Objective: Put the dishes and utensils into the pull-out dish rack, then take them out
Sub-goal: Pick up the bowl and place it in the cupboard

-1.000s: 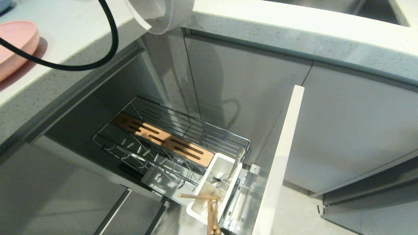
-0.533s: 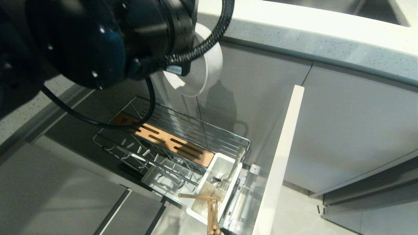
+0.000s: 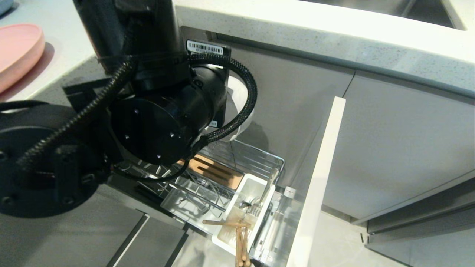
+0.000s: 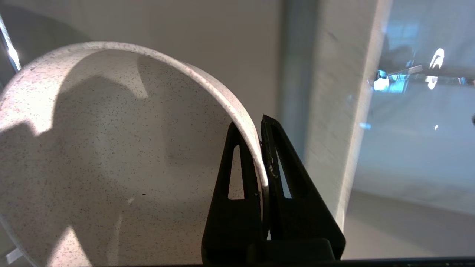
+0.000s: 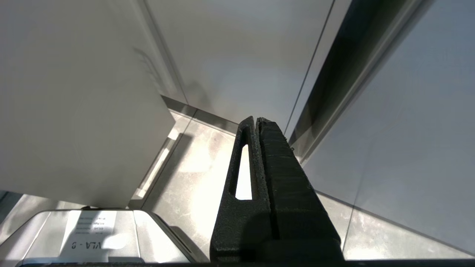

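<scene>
My left gripper (image 4: 259, 124) is clamping the rim of the cream bowl (image 4: 111, 155), holding it tilted above the pull-out dish rack (image 3: 259, 159). Chopsticks (image 3: 239, 241) and spoon (image 3: 268, 187) are sitting in the cutlery tub (image 3: 259, 181). Pink plate (image 3: 16, 48) is resting on the counter (image 3: 334, 33). My right gripper (image 5: 256, 119) is hanging with fingers together.

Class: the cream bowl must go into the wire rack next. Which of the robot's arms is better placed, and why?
Left. The left gripper already pinches the bowl by its rim, above the pull-out dish rack. The right gripper is shut, empty, and pointed at cabinet fronts and floor.
</scene>
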Tool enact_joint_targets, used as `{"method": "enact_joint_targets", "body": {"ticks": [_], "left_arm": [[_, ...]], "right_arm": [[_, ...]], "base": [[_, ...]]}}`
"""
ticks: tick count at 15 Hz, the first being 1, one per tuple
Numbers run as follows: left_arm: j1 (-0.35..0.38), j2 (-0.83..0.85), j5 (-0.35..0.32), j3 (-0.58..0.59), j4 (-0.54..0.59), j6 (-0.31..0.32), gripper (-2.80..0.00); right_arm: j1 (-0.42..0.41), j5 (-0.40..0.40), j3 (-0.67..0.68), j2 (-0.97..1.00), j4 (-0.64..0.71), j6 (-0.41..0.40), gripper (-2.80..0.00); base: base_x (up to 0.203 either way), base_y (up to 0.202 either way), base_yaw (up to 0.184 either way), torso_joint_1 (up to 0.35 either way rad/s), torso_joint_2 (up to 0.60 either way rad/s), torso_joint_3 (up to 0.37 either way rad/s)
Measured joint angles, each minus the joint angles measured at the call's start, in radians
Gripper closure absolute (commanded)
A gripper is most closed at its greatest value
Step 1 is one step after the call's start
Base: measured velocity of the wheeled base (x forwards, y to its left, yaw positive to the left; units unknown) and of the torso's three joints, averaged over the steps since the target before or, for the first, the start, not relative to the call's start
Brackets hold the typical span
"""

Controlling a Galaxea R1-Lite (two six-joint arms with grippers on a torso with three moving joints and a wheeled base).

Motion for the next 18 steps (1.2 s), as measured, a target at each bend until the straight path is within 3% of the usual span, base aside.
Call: {"method": "enact_joint_targets", "body": {"ticks": [9, 18], "left_arm": [[0.064, 0.098, -0.034, 0.230, -0.397, -0.012, 0.00], [0.138, 0.233, -0.121, 0.292, -0.612, -0.027, 0.00]], "right_arm": [[0.000, 0.000, 0.000, 0.000, 0.000, 0.000, 0.00], [0.000, 0.000, 0.000, 0.000, 0.000, 0.000, 0.00]], "base": [[0.000, 0.000, 0.000, 0.000, 0.00, 0.000], [0.000, 0.000, 0.000, 0.000, 0.00, 0.000]]}}
